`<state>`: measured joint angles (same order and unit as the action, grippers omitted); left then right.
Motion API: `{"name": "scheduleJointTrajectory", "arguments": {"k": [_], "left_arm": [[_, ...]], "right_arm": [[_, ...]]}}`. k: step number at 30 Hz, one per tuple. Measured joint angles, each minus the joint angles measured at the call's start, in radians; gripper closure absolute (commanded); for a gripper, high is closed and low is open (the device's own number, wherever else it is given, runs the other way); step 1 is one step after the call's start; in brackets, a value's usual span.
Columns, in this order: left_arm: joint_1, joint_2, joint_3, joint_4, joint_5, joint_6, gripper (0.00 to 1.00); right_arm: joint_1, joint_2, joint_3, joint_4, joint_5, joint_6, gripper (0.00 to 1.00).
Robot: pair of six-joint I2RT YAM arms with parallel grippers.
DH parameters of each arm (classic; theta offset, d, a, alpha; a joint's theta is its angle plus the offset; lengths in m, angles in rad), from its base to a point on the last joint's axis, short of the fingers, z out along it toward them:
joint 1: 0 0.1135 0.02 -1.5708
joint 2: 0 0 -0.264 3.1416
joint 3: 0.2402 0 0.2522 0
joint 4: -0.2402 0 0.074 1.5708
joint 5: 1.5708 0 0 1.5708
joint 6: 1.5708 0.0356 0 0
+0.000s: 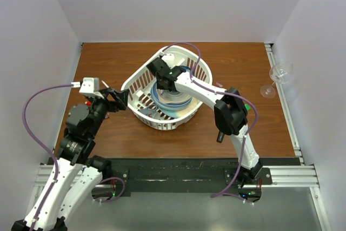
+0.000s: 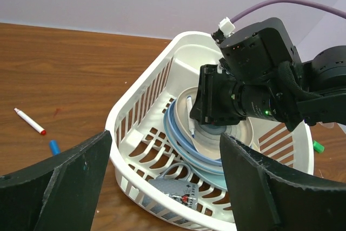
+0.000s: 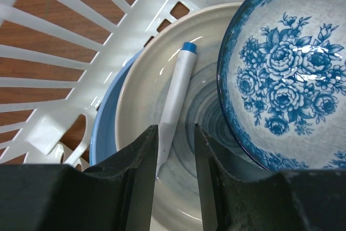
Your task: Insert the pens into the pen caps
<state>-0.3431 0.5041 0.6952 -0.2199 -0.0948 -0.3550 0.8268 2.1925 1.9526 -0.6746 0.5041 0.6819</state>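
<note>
The right arm reaches over the right rim of the white basket (image 1: 141, 74) and down into the stacked dishes, because that is where one pen has ended up. The white pen with a blue end (image 3: 177, 93) lies slanted on the inner slope of a cream bowl (image 3: 146, 74), just beside a blue flowered bowl (image 3: 281, 79). The right fingers (image 3: 135, 187) stand partly apart, one on each side of the pen's near end. A gap shows beside the barrel, so they straddle it rather than pinch it. They seem lined up along the barrel so that closing would catch it across its narrow width. The left fingers (image 2: 59, 182) are spread wide and hold nothing. They hang just outside the basket's left rim, probably waiting to take the pen or fetch a cap. On the worktop (image 2: 81, 68) outside the basket lie a white pen with red tips (image 2: 30, 121) and, near it, a small blue cap (image 2: 54, 147), which looks like the match for the pen in the bowl. No pen is capped yet. The curved, glazed bowl may let the pen slide or roll as the fingers close.
</note>
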Motion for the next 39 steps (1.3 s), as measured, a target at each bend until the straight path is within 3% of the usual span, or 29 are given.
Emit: {"name": "scheduleJointTrajectory", "arguments": {"k": [14, 16, 21, 24, 32, 39], "left_arm": [[0.000, -0.017, 0.000, -0.006, -0.022, 0.000, 0.13], [0.000, -0.019, -0.001, -0.006, -0.024, 0.000, 0.13], [0.000, -0.023, -0.002, -0.007, -0.030, 0.000, 0.13], [0.000, -0.023, -0.002, -0.007, -0.033, 0.000, 0.13], [0.000, -0.014, -0.002, -0.006, -0.029, -0.003, 0.16], [0.000, 0.108, 0.042, -0.045, -0.010, -0.050, 0.18]], "right_arm": [[0.004, 0.046, 0.020, -0.014, 0.006, 0.009, 0.66], [0.004, 0.052, 0.034, -0.016, 0.005, 0.009, 0.70], [0.004, 0.063, 0.052, -0.023, 0.005, 0.009, 0.94], [0.004, 0.063, 0.052, -0.022, 0.008, 0.006, 1.00], [0.004, 0.035, 0.017, 0.022, -0.013, -0.058, 1.00], [0.004, -0.076, -0.090, 0.134, -0.073, -0.117, 1.00]]}}
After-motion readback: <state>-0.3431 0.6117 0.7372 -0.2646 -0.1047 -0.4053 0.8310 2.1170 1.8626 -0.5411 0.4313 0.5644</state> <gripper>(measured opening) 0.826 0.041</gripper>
